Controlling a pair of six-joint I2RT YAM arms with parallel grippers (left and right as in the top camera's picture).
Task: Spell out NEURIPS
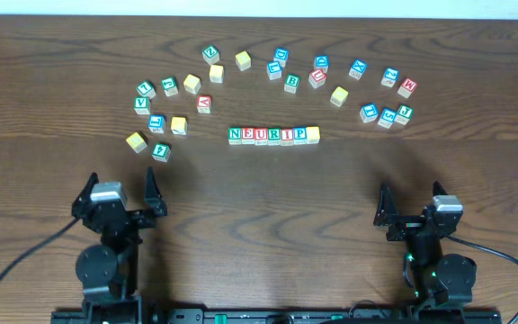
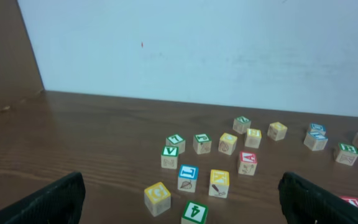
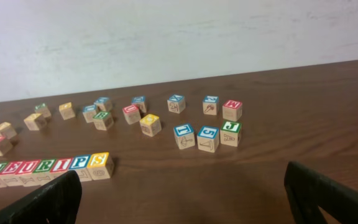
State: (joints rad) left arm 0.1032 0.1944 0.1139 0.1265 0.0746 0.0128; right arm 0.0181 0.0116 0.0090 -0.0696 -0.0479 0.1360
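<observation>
Evidently finished: row [image 1: 273,135] reads NEURIPS, S block [image 3: 99,163] last; my left gripper [image 1: 121,178] and right gripper [image 1: 410,194] stand open, empty, so I need only verify alignment.

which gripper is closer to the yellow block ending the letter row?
Right. The right gripper sits nearer the table's front edge, off to the right of the yellow block; the left gripper is much farther away on its left.
</observation>
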